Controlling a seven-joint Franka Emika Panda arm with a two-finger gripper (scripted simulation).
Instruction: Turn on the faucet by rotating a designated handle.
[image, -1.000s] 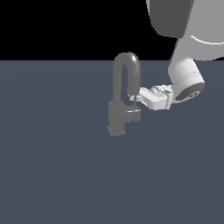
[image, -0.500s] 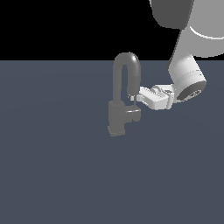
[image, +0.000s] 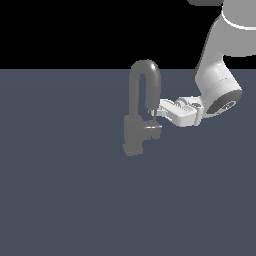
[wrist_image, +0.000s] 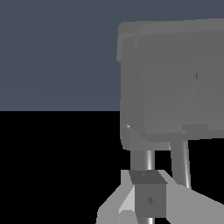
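Matte grey faucet (image: 136, 127) with arched spout stands mid-scene on the dark floor (image: 60, 200). Its short grey stub handle (image: 153, 129) juts right from the base. White gripper (image: 156, 111) sits just right of the spout; fingertips hidden behind it, opening unclear. Wrist view: faucet block (wrist_image: 173, 83) fills much of the right half.

We record a flat, uniform slate-blue ground surface (image: 60, 200) filling the lower part of the exterior view. It carries no markings, seams or texture that we can make out. Above its straight far edge we find a plain black backdrop (image: 65, 30). In the wrist view the same slate-blue surface (wrist_image: 57, 52) and the black backdrop (wrist_image: 48, 166) both appear, meeting along a straight line. We observe no loose items resting on the surface.
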